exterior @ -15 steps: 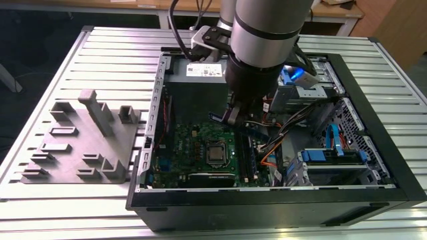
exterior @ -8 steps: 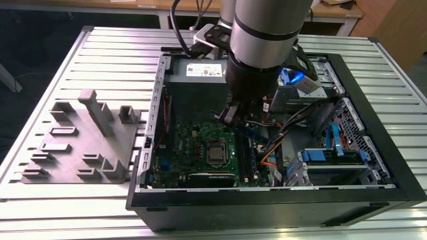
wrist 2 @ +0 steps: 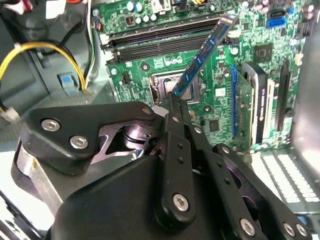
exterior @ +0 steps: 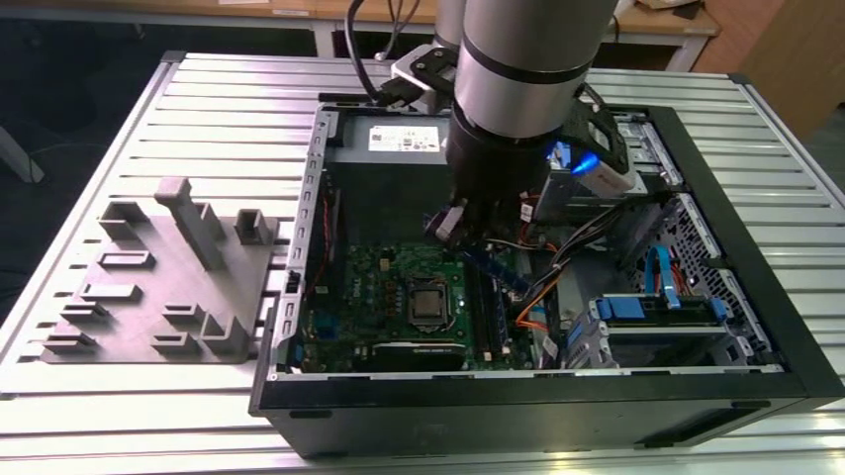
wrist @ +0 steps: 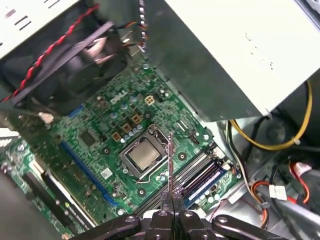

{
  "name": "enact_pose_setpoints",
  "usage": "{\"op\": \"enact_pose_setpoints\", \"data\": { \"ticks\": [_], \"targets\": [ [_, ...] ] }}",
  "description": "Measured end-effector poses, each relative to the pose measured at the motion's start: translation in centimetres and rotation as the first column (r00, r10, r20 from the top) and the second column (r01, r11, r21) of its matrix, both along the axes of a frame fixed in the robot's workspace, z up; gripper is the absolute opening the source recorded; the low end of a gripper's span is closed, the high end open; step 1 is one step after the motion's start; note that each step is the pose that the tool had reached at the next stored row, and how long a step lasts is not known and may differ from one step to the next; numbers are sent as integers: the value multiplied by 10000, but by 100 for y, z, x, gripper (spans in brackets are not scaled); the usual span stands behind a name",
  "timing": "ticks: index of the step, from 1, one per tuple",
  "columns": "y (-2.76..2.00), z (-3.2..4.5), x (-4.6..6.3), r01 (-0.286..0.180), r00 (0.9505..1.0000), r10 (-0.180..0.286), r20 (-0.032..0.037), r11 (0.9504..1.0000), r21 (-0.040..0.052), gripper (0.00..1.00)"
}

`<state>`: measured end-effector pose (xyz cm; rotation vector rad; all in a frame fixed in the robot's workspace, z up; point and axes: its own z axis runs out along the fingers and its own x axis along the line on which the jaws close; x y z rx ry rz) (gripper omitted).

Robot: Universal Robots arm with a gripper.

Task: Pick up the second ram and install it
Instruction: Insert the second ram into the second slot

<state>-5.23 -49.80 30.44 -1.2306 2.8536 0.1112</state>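
Observation:
My gripper [exterior: 478, 236] reaches down into the open computer case [exterior: 739, 297] and is shut on the second ram [wrist 2: 205, 52], a narrow blue board with black chips. The stick juts out from my fingertips [wrist 2: 172, 102] and hangs tilted above the green motherboard [wrist 2: 250, 30], beside the processor socket [wrist 2: 162, 82] and over the long black memory sockets [wrist 2: 160, 42]. In the first wrist view the ram [wrist: 170, 165] shows edge-on as a thin line rising from the gripper [wrist: 172, 207], next to the memory sockets [wrist: 197, 175]. In the exterior view it is a blue strip [exterior: 496, 267] below the wrist.
The grey power supply [exterior: 396, 139] lies at the far end of the case, with yellow cables [wrist 2: 40, 52] beside it. A black fan [wrist: 75, 65] and an expansion card [wrist 2: 257, 100] border the board. Blue drive brackets [exterior: 660, 302] are at the exterior view's right. A grey parts fixture [exterior: 172, 277] stands on the slatted table.

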Motion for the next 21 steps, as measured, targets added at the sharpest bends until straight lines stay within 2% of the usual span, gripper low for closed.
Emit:
{"op": "enact_pose_setpoints", "data": {
  "ticks": [3,6,9,11,16,21],
  "targets": [
    [0,-10,0,554,9985,-554,0,9985,0,8],
    [0,-20,0,1091,9940,-1091,0,9940,0,8],
    [0,-30,0,1628,9867,-1628,0,9867,0,8],
    [0,-37,0,1991,9800,-1991,0,9800,0,8],
    [0,-56,0,2864,9581,-2864,0,9581,1,8],
    [0,-80,0,3728,9279,-3728,0,9279,1,8]
  ]
}}
